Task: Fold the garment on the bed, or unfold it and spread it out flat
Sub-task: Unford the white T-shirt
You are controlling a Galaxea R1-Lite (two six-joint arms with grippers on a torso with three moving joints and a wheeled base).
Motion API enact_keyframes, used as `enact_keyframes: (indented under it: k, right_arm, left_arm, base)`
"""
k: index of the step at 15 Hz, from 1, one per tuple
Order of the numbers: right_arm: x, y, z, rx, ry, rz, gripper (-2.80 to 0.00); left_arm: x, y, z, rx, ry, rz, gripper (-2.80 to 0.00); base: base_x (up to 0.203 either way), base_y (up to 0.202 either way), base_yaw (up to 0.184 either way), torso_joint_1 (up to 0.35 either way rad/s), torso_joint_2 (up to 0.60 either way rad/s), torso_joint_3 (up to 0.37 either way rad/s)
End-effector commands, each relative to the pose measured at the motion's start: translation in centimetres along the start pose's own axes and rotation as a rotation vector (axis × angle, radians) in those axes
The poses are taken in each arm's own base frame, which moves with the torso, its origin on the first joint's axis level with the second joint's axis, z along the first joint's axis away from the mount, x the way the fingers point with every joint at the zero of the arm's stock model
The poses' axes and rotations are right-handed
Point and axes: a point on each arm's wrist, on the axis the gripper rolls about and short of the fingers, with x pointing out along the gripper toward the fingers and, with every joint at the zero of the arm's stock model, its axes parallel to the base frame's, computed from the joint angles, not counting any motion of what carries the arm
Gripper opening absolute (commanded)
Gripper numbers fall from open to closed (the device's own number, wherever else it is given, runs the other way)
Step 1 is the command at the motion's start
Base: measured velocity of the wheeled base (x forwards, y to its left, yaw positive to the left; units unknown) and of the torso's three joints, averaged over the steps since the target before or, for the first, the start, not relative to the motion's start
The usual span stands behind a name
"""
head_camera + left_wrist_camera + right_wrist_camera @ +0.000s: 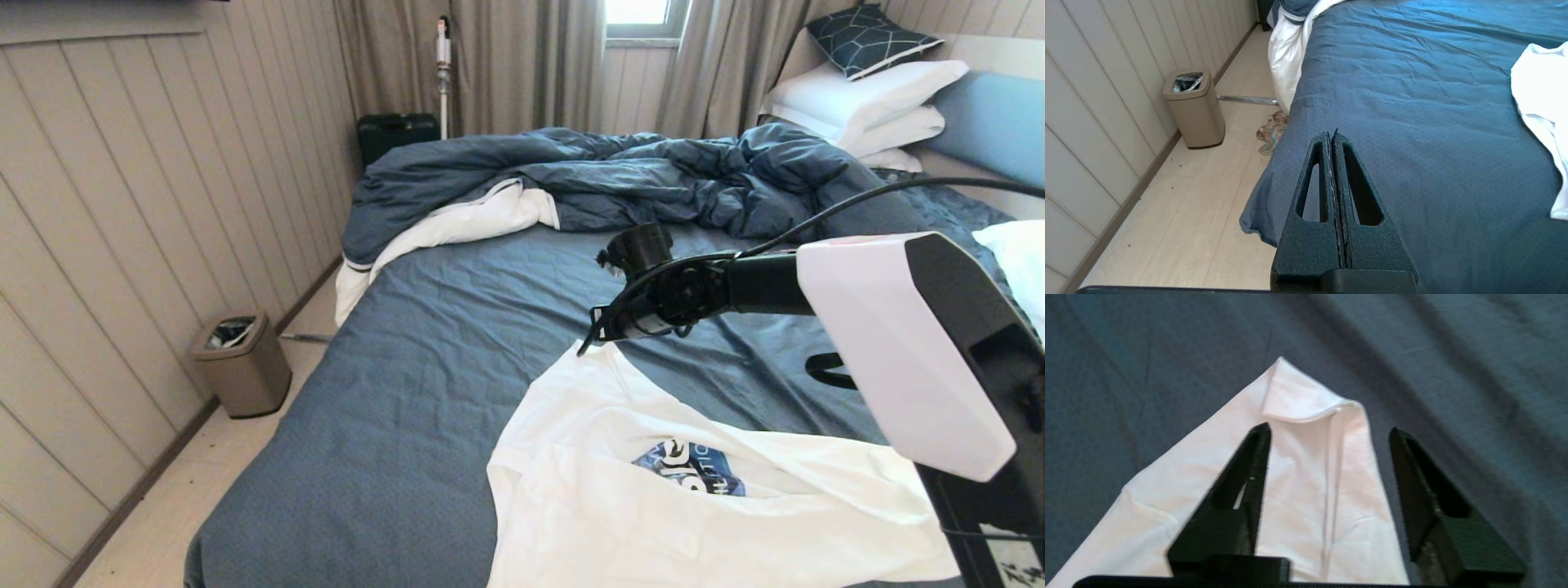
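Observation:
A white garment (653, 506) with a blue print lies on the dark blue-grey sheet of the bed (457, 343), on its near side and towards the right. Its far corner runs to a point with the tip folded over. My right gripper (600, 333) hovers at that corner. In the right wrist view the right gripper (1329, 428) is open, its fingers astride the garment (1306, 477) and holding nothing. My left gripper (1331, 134) is shut and empty over the bed (1412, 102) near its left edge, well apart from the garment (1539, 90).
A rumpled blue duvet (637, 175) lies along the far side of the bed, with white pillows at the far right. On the floor along the panelled wall stand a tan waste bin (242, 359) and a dark case (397, 132). A small crumpled item (1270, 132) lies beside the bed.

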Motion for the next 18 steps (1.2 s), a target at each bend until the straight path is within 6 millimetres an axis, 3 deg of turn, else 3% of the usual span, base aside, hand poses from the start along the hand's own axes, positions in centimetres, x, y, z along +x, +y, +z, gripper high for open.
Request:
enact_keyframes:
  k: [1, 3, 7, 9, 10, 16, 18]
  right_arm:
    - [-0.4, -0.5, 0.4, 0.013, -0.014, -0.007, 0.0]
    - [-1.3, -1.3, 1.0, 0.032, -0.028, -0.016, 0.0]
    - [-7.4, -3.9, 2.4, 0.099, -0.034, -0.043, 0.0]
    - [-9.9, -5.2, 1.4, 0.125, 0.029, -0.067, 0.0]
    - [-10.9, -5.9, 0.3, 0.127, 0.079, -0.083, -2.8]
    - [-19.2, -9.2, -7.6, -0.063, 0.262, -0.129, -2.8]
    - [-19.8, -9.6, -8.3, -0.105, 0.272, -0.135, -2.8]
  left_arm:
    - [0.0, 0.0, 0.0, 0.001, 0.0, 0.001, -2.8]
    - [0.0, 0.0, 0.0, 0.002, 0.0, 0.001, -2.8]
    - [0.0, 0.0, 0.0, 0.002, 0.0, 0.001, -2.8]
    - [0.0, 0.0, 0.0, 0.002, 0.0, 0.0, -2.8]
    - [0.0, 0.0, 0.0, 0.002, 0.0, 0.001, -2.8]
    - [0.0, 0.0, 0.0, 0.004, 0.0, 0.001, -2.8]
    - [0.0, 0.0, 0.0, 0.002, 0.0, 0.001, -2.8]
  base:
    - [0.0, 0.0, 0.0, 0.0, 0.0, 0.0]
    - [0.0, 0.0, 0.0, 0.0, 0.0, 0.0]
    - [0.0, 0.0, 0.0, 0.0, 0.0, 0.0]
    - [0.0, 0.0, 0.0, 0.0, 0.0, 0.0]
    - [0.0, 0.0, 0.0, 0.0, 0.0, 0.0]
    - [0.0, 0.0, 0.0, 0.0, 0.0, 0.0]
    - [0.0, 0.0, 0.0, 0.0, 0.0, 0.0]
